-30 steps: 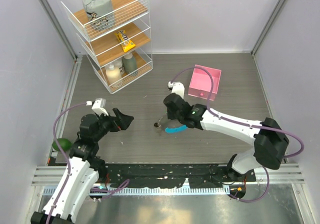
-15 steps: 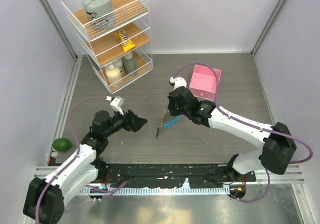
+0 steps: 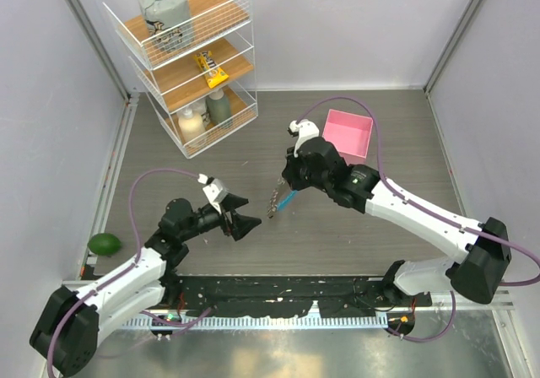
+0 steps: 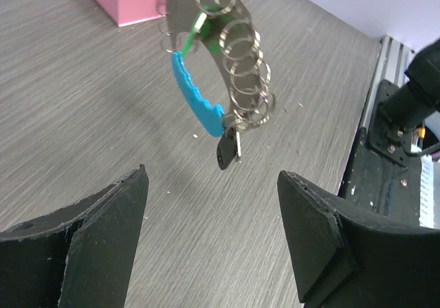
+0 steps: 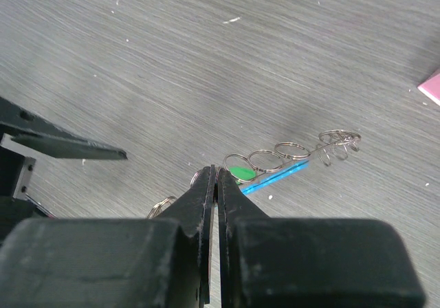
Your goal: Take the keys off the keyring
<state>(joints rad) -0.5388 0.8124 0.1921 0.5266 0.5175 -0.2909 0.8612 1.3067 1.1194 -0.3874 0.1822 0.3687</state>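
The keyring hangs above the table as a loop of silvery rings with a curved blue strip and a dark-headed key at its bottom. A green piece shows among the rings near the top of the loop. My right gripper is shut on the keyring's top. My left gripper stands open just left of and below the hanging loop, its jaws wide apart with nothing between them.
A pink box sits behind the right arm and shows at the top of the left wrist view. A white wire shelf rack stands at the back left. A green round fruit lies at the left edge. A black rail runs along the near edge.
The left arm has swung right and forward toward the keyring, its jaws a little narrower. The right gripper has lifted the keyring off the table and carried it slightly back.
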